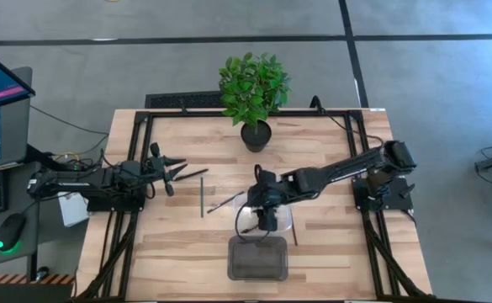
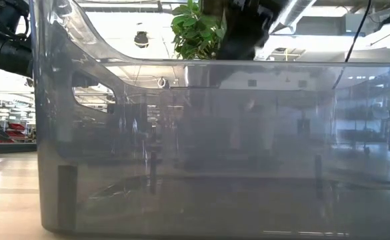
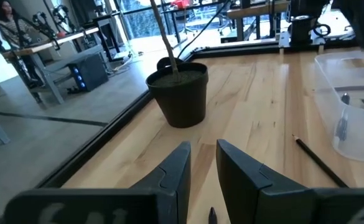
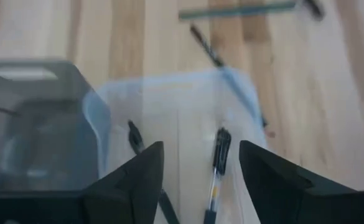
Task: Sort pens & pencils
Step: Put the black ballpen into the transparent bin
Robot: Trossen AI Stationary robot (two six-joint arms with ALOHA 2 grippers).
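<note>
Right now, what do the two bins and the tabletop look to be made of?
The clear bin looks like thin glossy plastic: pens show through it. The grey bin looks like smoky translucent plastic, with room reflections in the low view. The table looks like pale butcher-block wood: planks and grain show.

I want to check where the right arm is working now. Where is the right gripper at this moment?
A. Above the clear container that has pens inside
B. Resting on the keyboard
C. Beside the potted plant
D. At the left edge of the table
A: in the right wrist view the right gripper, jaws open, hangs over the clear container, where a pen lies; the high view shows it near the table's middle.
</note>
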